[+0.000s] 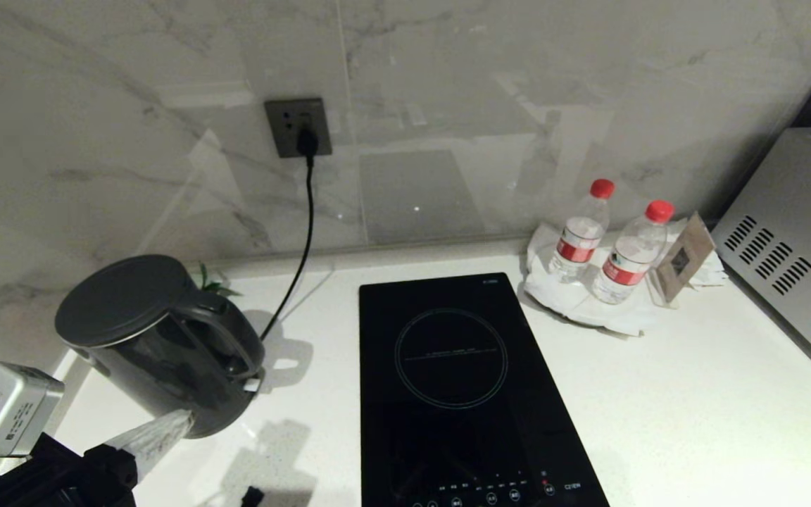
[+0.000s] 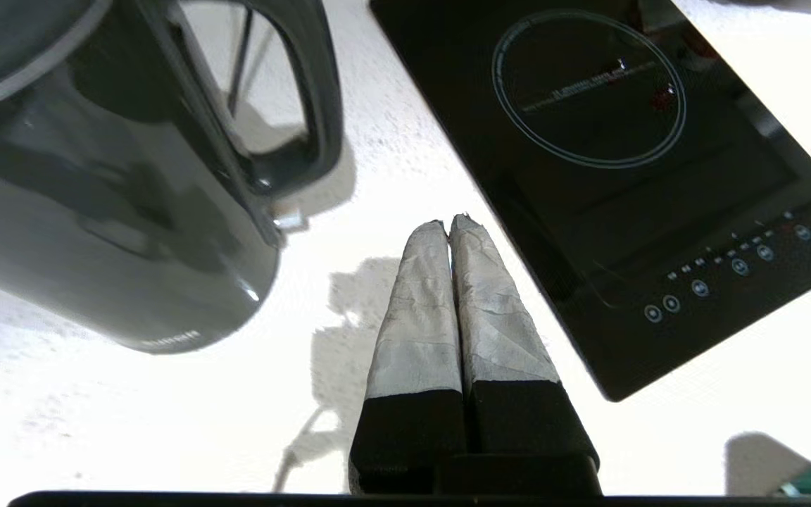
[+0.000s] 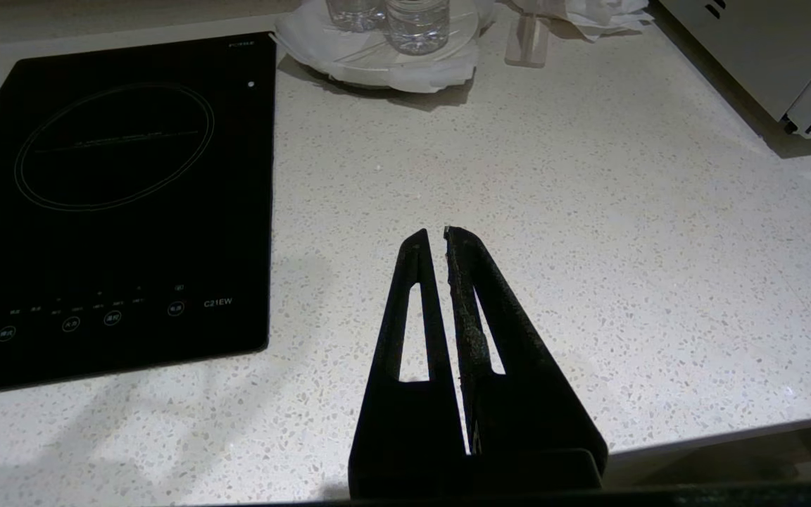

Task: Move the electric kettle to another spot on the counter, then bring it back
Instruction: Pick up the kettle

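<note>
One gap: electric kettle handle is found just beside left gripper tips, upright on counter.
Claw: clenched, nothing held.

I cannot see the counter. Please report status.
Left gripper shut, empty, beside kettle. Right gripper shut, idle over counter. Nothing in the way.

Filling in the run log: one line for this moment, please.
left hand: shut, empty, beside electric kettle | right hand: shut, parked over counter | kettle: upright, ungrasped
</note>
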{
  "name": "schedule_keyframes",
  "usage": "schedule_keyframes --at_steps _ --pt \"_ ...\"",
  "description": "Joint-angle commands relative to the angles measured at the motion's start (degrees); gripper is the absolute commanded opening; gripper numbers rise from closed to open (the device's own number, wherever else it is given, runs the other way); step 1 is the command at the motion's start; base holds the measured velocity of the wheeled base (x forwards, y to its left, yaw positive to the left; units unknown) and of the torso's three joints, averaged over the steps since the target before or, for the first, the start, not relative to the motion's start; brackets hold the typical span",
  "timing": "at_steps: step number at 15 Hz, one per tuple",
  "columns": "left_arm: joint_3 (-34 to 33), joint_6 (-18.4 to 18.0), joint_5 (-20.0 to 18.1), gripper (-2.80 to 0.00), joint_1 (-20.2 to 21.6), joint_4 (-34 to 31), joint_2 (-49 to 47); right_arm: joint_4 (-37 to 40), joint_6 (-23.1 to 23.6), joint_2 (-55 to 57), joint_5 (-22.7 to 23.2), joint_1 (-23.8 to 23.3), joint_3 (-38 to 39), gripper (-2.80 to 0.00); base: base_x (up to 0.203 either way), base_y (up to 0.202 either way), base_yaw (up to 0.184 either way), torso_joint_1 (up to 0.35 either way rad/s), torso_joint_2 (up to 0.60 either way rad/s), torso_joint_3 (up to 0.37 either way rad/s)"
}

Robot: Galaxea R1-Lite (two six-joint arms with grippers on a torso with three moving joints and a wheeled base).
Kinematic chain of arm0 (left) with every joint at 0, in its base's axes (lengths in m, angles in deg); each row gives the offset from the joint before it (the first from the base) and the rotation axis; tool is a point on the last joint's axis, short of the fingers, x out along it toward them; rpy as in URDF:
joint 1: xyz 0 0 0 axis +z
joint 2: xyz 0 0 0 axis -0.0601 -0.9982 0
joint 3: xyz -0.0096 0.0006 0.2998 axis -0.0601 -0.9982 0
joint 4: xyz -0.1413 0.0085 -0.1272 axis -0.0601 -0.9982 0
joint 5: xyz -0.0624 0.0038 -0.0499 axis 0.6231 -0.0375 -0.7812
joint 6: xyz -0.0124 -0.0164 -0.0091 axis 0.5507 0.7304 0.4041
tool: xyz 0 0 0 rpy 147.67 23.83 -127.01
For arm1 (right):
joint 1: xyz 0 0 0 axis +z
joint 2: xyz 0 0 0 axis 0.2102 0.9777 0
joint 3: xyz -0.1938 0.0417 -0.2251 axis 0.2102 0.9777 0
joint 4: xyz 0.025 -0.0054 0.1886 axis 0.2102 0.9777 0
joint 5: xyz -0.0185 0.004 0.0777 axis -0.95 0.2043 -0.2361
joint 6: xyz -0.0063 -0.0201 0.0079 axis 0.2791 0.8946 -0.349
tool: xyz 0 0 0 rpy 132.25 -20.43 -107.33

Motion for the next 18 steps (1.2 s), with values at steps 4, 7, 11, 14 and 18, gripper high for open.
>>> schedule_keyframes --at_steps 4,7,11,14,18 --pt "0.7 0.6 3.9 -2.80 -3.1 6.4 -9.8 0.0 0.0 0.0 0.0 0.0 0.0 -2.80 0.000 0.000 0.000 0.000 0.00 0.000" --pt "0.8 0.7 10.3 -2.80 -7.6 14.4 -16.0 0.0 0.0 0.0 0.0 0.0 0.0 -2.80 0.000 0.000 0.000 0.000 0.00 0.000" --pt "0.9 0.6 10.8 0.00 -8.2 15.8 -16.5 0.0 0.0 0.0 0.0 0.0 0.0 -2.80 0.000 0.000 0.000 0.000 0.00 0.000" --pt "1.6 0.9 10.8 0.00 -8.4 16.0 -18.5 0.0 0.0 0.0 0.0 0.0 0.0 -2.80 0.000 0.000 0.000 0.000 0.00 0.000" --pt "4.1 1.5 10.9 0.00 -8.5 18.8 -23.0 0.0 0.0 0.0 0.0 0.0 0.0 -2.80 0.000 0.000 0.000 0.000 0.00 0.000"
